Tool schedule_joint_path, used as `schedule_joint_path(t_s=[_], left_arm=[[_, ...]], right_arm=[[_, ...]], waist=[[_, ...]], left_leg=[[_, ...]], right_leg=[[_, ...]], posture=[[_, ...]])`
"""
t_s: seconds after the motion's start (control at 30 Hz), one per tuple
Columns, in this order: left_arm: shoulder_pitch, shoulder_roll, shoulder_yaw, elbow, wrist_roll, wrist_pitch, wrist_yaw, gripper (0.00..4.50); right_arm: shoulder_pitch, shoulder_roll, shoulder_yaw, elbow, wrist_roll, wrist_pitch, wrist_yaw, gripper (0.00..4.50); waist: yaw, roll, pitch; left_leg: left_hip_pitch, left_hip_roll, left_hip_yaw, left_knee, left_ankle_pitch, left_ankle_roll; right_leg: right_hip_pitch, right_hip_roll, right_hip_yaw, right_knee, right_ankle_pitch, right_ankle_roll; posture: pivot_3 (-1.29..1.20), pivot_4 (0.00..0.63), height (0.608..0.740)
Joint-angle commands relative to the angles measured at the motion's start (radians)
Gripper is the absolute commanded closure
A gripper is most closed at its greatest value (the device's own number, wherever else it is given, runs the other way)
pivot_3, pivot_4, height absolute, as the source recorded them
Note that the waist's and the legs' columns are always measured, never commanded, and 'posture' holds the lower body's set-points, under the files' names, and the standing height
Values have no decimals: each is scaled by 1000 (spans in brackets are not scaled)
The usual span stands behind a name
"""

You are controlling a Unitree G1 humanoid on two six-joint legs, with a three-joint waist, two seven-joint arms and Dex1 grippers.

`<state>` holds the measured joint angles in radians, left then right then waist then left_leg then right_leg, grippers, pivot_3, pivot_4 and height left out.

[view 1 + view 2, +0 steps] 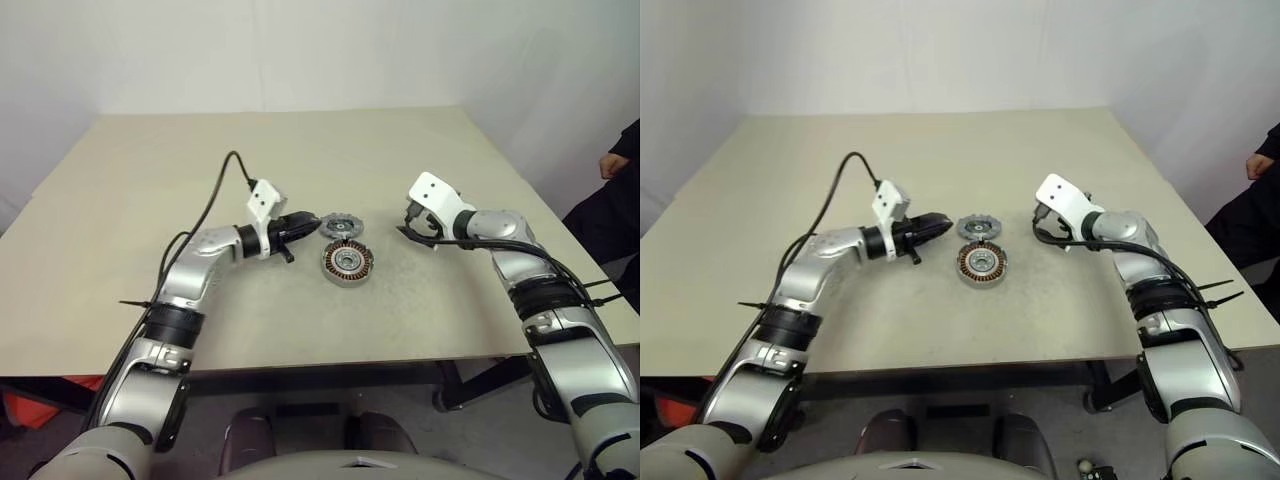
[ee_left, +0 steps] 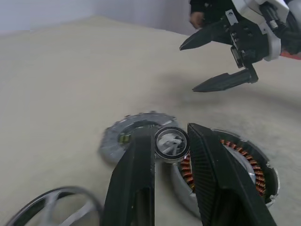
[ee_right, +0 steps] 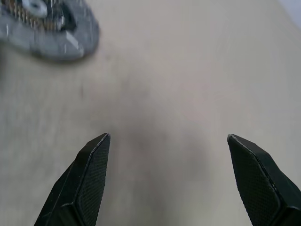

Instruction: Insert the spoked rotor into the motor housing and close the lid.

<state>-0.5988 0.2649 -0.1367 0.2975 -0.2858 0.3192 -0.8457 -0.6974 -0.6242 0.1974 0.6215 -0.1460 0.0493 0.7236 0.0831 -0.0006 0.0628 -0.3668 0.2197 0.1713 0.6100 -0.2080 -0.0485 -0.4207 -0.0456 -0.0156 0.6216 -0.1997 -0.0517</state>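
1 beige table by white walls, left pincer nipping a small ring, right pincer gaping empty

A beige table is seen bearing the motor housing near its middle. The lid is laid just beyond it, on the far side, almost touching.

The left arm reaches in from the table's left side, its left gripper pointing nearly level toward the middle, fingers pinched narrowly on a small round piece. The right arm reaches from the right side, its right gripper tilted downward above the table with fingers spread wide and empty.
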Motion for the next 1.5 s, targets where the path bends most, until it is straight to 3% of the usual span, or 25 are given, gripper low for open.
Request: schedule_joint_path(t_s=[0.03,0.67,1.5], left_arm=[[-60,-30,-38,57,29,-49,-42,3811],[-128,-96,-92,215,114,-131,-136,3811],[-146,-144,-103,359,195,-195,-139,3811]], right_arm=[[3,-9,-32,-84,10,16,0,0],[194,-103,-69,-425,97,117,181,0],[218,-100,-77,-487,107,141,159,0]], waist=[[-1,0,0],[17,0,0],[17,0,0]], left_leg=[[0,0,0,0,0,0],[1,-3,0,0,-1,2],[0,-12,0,-5,3,11]], right_leg=[[0,0,0,0,0,0],[1,-4,0,0,0,0],[1,-12,-1,0,0,1]], posture=[[0,0,740],[0,0,740],[0,0,740]])
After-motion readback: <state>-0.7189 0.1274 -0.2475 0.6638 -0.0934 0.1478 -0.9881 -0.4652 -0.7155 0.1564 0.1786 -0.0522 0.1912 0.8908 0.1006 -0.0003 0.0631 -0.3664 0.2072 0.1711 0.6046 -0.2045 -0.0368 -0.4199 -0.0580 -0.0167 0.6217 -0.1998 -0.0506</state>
